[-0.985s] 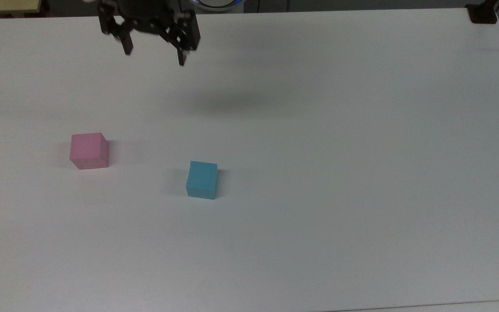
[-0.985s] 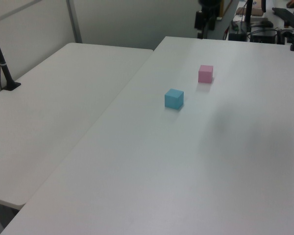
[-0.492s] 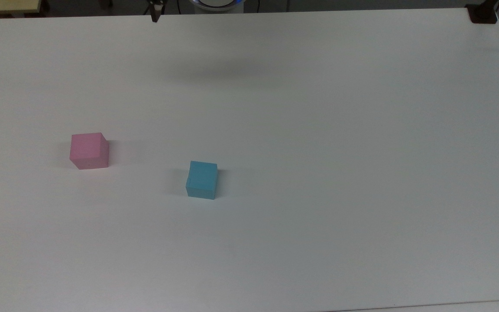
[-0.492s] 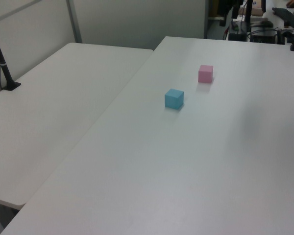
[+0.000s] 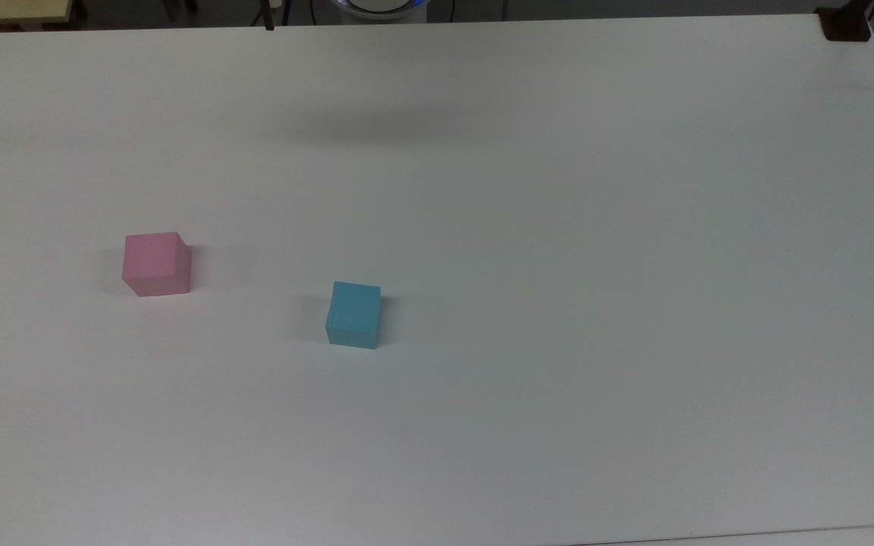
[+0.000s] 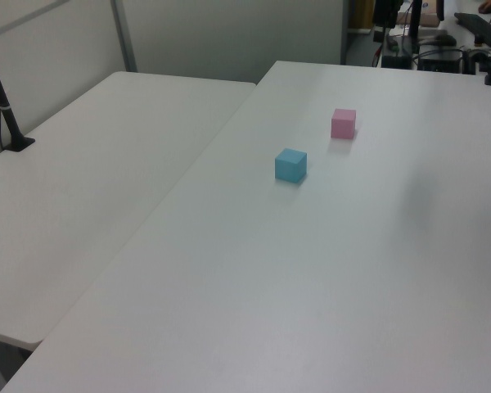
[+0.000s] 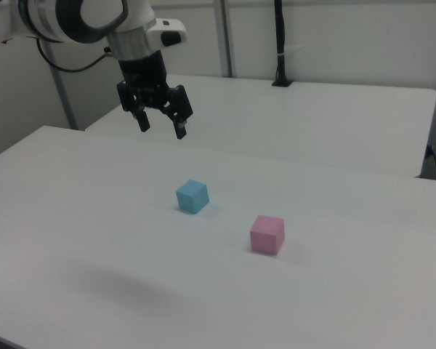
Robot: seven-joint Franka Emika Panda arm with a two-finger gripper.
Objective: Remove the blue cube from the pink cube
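- Comparing with one second ago: the black two-finger claw (image 7: 160, 122) hung over the far edge of the white matte worktop (image 5: 558, 227) in the top view then; half a second ago one fingertip was left at that edge. Now the right view puts it high above the worktop, up and back from the cubes.
- Claw state: fingers spread, nothing between them.
- Small light blue matte cube (image 5: 353, 315) sits flat on the worktop, alone. Same spot in the top view as one second ago.
- Small pale pink matte cube (image 5: 155, 263) also sits flat on the worktop, nothing on top of it. Unmoved over the same second.
- Relation: the two cubes are well apart, not touching. In the top view the pink one lies to the top view's left of the blue one; in the left view (image 6: 290, 164) the blue is nearer the camera, the pink (image 6: 343, 123) farther back; in the right view blue (image 7: 192, 195) is at the right view's left, pink (image 7: 267, 233) at the right view's right.
- Judgement: blue cube is off the pink cube, so the task looks complete; the arm's retreat with an empty claw fits that. No further step seems needed.
- Writing, brands, labels: none readable. Cube faces are plain; worktop unmarked.
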